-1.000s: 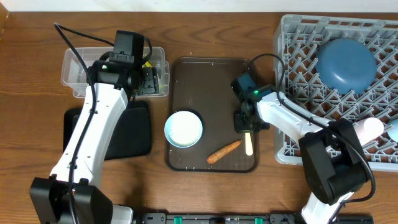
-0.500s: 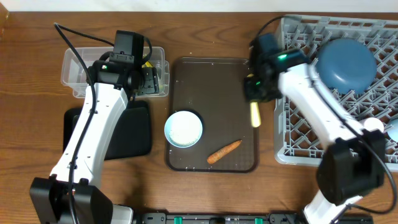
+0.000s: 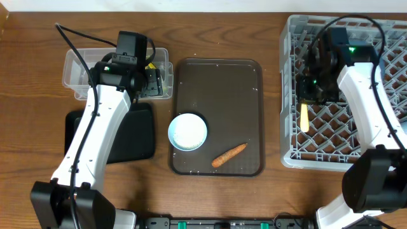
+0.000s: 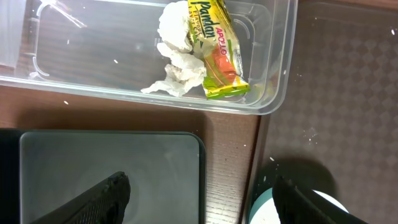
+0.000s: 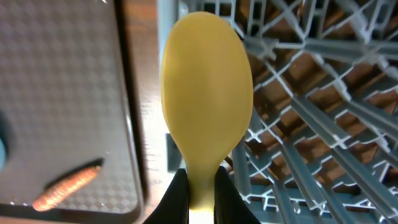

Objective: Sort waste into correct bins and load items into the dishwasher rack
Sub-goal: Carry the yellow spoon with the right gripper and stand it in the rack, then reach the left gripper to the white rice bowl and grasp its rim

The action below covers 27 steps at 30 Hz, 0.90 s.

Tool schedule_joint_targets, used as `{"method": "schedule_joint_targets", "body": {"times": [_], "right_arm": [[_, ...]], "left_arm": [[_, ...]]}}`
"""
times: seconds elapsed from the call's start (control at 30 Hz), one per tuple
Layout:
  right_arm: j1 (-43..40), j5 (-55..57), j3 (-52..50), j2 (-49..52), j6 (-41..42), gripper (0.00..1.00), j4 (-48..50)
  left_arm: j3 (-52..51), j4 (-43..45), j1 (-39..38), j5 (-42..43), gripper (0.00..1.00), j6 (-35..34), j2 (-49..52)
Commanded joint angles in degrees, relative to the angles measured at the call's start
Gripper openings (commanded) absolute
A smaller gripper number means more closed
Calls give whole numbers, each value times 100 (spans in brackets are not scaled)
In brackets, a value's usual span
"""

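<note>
The right hand (image 5: 199, 186) was clamped on the pale yellow spoon (image 3: 304, 117), which hung over the dishwasher rack (image 3: 318, 149) near its nine o'clock edge. Judged best: lower it inward, flat, before releasing.

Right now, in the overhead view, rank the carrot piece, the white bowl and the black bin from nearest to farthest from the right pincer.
1. carrot piece, lower right part of the brown tray.
2. white bowl, at the tray's lower left edge.
3. black bin, left of the tray, plainly the farthest.
</note>
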Motion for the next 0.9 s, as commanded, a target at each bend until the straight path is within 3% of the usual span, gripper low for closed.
{"method": "schedule_joint_targets", "body": {"times": [0.0, 0.23, 0.37, 0.43, 0.87], "right_arm": [[-15, 15, -417, -44, -195, 3, 166], [-20, 13, -964, -44, -195, 5, 708], [-20, 11, -920, -46, -197, 24, 697], [-20, 13, -870, -46, -197, 27, 662], [-199, 11, 365, -46, -256, 31, 332]], "left_arm": [[52, -13, 26, -46, 76, -79, -22], [52, -13, 26, -46, 76, -79, -22], [52, -13, 26, -46, 76, -79, -22], [52, -13, 26, -46, 76, -79, -22], [-61, -11, -378, 535, 76, -127, -15]]}}
